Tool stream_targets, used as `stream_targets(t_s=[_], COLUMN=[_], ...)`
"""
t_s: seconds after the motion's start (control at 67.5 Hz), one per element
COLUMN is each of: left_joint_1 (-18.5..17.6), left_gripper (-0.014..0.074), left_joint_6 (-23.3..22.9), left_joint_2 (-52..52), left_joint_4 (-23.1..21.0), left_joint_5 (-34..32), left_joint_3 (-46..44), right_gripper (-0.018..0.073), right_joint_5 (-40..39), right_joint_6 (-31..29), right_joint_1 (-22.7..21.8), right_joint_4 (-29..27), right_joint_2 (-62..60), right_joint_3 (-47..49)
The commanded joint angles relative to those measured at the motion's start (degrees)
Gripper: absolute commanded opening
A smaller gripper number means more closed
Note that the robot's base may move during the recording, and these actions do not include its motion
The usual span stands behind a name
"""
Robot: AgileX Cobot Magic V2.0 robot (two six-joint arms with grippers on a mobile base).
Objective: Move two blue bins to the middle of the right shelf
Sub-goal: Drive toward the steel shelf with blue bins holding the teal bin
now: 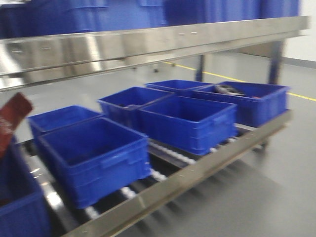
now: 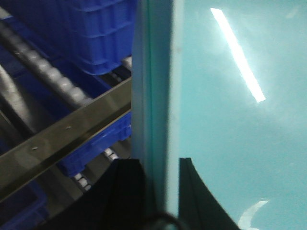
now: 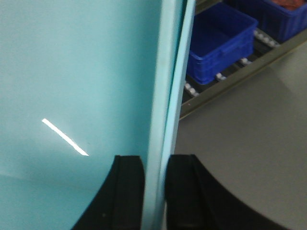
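Pale cyan bin (image 2: 230,120), stiff, glossy, likely slippery: I hold its rim with left tool (image 2: 160,191) and right tool (image 3: 154,191) clamped.

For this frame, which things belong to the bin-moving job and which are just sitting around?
Job:
- pale cyan bin, its rim clamped on both sides
- left gripper, shut on the bin wall
- right gripper, shut on the bin wall

Bystanders:
- dark blue bins on the roller shelf
- more dark blue bins on the upper shelf
- red-brown item at far left, too blurred to identify
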State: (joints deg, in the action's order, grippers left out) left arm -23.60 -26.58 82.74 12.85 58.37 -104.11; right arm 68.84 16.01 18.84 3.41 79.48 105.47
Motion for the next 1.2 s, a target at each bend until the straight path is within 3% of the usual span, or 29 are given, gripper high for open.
stream_targets(t_s=[0.0, 1.186], left_joint_1=[0.0, 0.0], left_gripper=[-0.0111, -0.0111], left_joint_6=[-0.4, -0.4], left_joint_2=[-0.7, -0.7], left_joint_4=[1.1, 1.1], left_joint_5=[-5.5, -5.5], left_joint_3=[-0.9, -0.9], right_gripper=[-0.0167, -0.0167], right_joint_5=[-4.1, -4.1], right_joint_6=[-0.5, -0.5], right_joint_1=[0.2, 0.2], right_joint_4=[-2.5, -2.5], right_joint_2=[-1.2, -1.2], right_joint_3=[0.9, 0.9])
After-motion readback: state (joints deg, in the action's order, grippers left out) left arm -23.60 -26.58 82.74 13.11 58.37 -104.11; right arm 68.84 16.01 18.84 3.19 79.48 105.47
